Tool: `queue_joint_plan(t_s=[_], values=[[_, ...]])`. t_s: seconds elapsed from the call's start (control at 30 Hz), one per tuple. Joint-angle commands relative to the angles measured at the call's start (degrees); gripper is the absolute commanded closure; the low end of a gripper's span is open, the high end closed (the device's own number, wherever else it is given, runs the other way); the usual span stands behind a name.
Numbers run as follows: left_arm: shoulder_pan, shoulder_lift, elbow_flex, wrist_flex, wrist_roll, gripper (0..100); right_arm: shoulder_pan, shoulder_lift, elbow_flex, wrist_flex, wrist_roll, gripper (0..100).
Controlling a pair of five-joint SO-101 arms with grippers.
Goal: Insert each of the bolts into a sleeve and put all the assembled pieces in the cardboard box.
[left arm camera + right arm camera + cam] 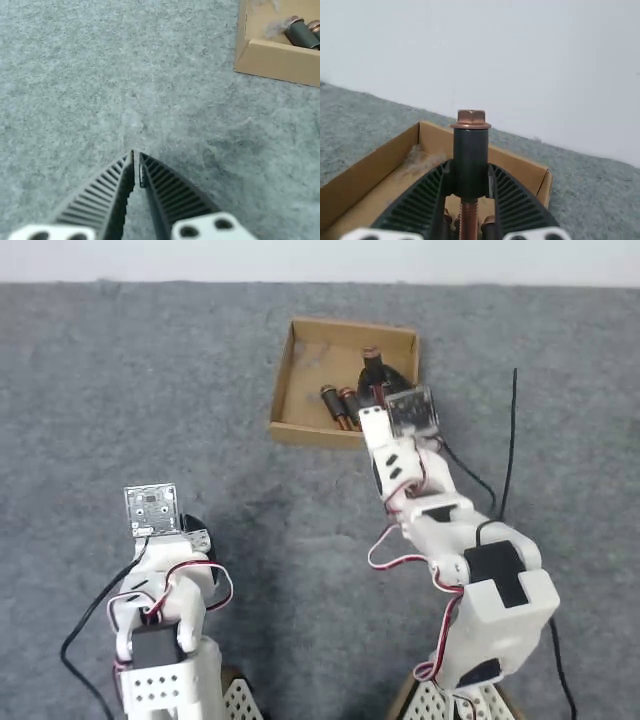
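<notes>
The right jaws are clamped on a sleeve with a bolt through it, upright above the cardboard box.

Step, as I judge it: boxing this piece. Next move: lower, then release.

Beneath the jaws lie several assembled pieces. Count: several pieces, one box.

The left jaws are together and empty over the carpet, away from the box.
</notes>
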Motion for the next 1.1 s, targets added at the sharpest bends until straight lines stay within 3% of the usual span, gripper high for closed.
queue_joint_plan(t_s=[0.0, 0.5, 0.97, 1.07], values=[[-0.09, -0.88, -0.75, -1.41, -0.53, 99, 1.80, -1.19, -8.88, 9.89, -0.53, 99.3], [0.00, -0.88, -0.75, -1.41, -0.53, 99, 7.96, 4.18, -35.16, 54.55, -0.62, 99.3], [0.00, -0.79, -0.75, -1.41, -0.53, 99, 6.37, 14.11, -48.88, 67.21, -0.97, 99.3], [0.00, -0.79, -0.75, -1.41, -0.53, 99, 5.93, 17.10, -53.27, 70.90, -5.19, 99.3]])
